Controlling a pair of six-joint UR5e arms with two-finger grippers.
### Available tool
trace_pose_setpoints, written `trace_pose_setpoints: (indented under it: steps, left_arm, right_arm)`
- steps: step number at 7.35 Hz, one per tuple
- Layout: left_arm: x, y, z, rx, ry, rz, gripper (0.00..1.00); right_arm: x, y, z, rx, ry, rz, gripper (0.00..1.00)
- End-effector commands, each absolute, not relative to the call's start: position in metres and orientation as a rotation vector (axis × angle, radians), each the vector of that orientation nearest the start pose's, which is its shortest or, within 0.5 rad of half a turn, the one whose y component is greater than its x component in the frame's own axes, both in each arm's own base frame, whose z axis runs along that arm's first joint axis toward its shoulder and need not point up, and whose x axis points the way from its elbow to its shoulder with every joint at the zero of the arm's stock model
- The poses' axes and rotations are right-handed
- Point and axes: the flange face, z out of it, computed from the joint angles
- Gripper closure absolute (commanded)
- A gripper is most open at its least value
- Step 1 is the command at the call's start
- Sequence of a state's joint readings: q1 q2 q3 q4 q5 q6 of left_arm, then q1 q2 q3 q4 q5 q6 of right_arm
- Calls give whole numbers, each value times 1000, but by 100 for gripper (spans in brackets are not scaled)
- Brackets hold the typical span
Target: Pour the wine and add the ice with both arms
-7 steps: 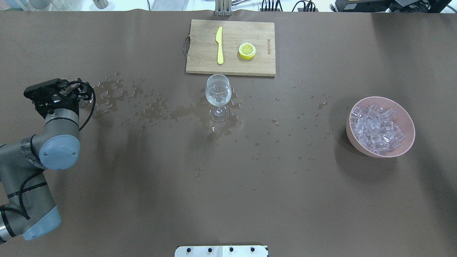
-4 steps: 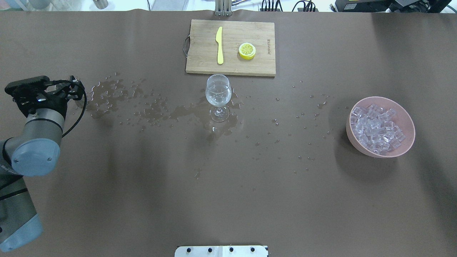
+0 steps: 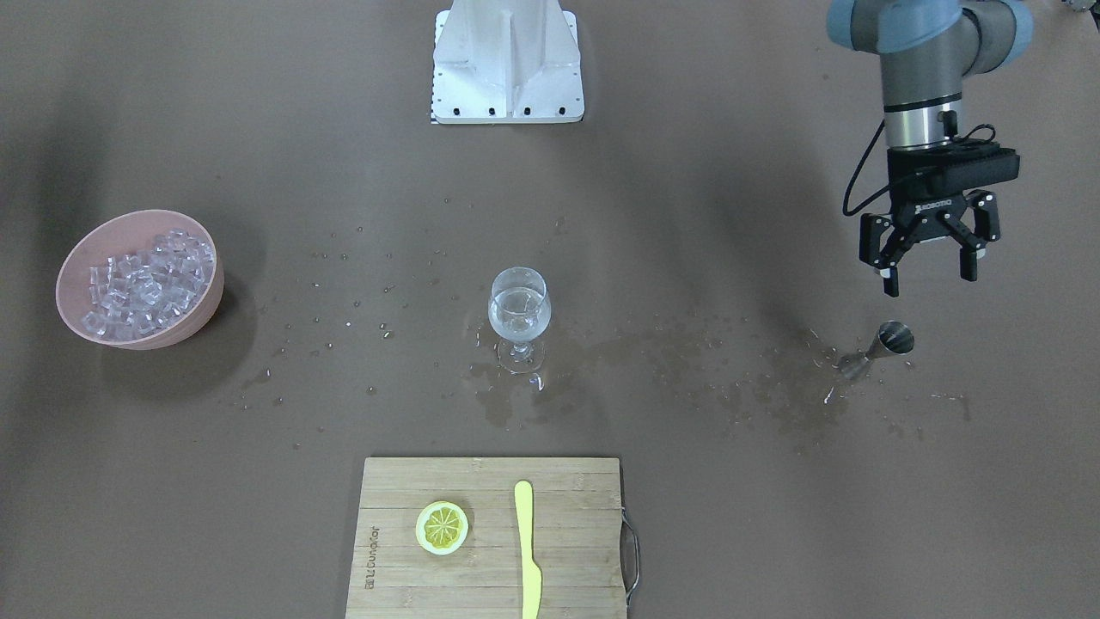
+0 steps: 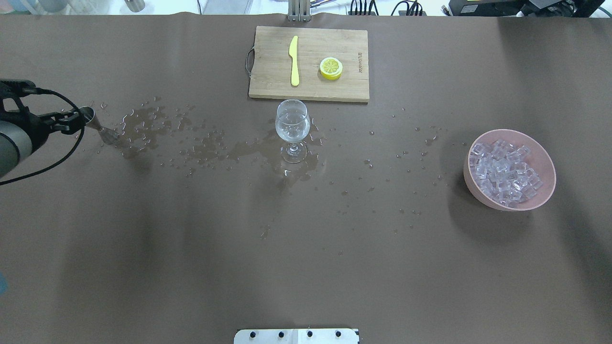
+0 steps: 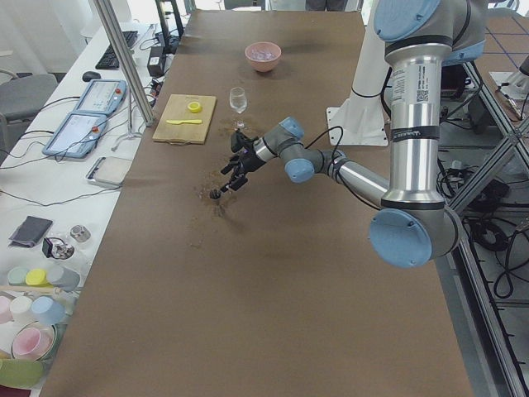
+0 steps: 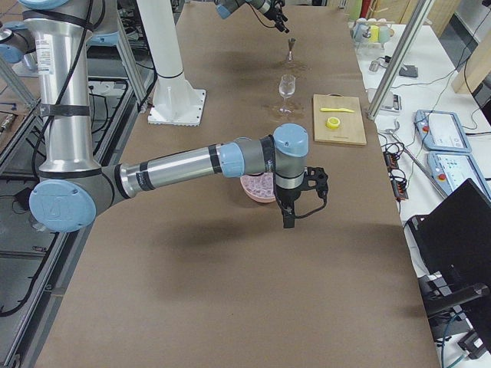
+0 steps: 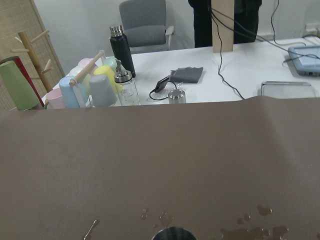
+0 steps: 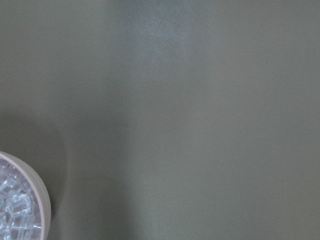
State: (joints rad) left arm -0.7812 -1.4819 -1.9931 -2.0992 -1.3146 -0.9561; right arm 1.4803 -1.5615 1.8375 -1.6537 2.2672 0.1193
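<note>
With the wine (image 3: 518, 311) sitting in the glass (image 3: 518, 348) mid-surface (image 3: 687, 172), the left gripper (image 3: 930, 279) is hovering spread and empty just clear of the standing jigger (image 3: 876, 348), while the right gripper (image 6: 289, 218), whose opening I cannot tell, is hanging beside the bowl (image 3: 199, 316) of ice (image 3: 142, 284), probably readying a pickup.

You have bright, even overhead light on the matte desk (image 4: 306, 267). Wet patches (image 4: 143, 125) around the wine glass (image 4: 292, 125) glint faintly. The bowl (image 4: 545, 165) casts a soft shadow toward that glass. Your right wrist view looks hazy and low-contrast.
</note>
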Motion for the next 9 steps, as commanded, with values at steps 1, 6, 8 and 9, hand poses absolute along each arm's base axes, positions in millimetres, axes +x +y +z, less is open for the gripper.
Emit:
trace_pose_setpoints:
  steps: [1, 6, 8, 9]
  left_arm:
    - [125, -468, 463, 653, 500, -32, 2]
    - [-34, -475, 544, 400, 542, 299, 2]
    - [-84, -460, 568, 299, 507, 374, 2]
    - [-86, -448, 612, 172, 527, 387, 2]
  right_arm:
    - [25, -498, 536, 114, -710, -41, 0]
    - [25, -496, 539, 108, -709, -39, 0]
    - [25, -496, 535, 115, -710, -42, 0]
    - [25, -497, 532, 123, -710, -46, 0]
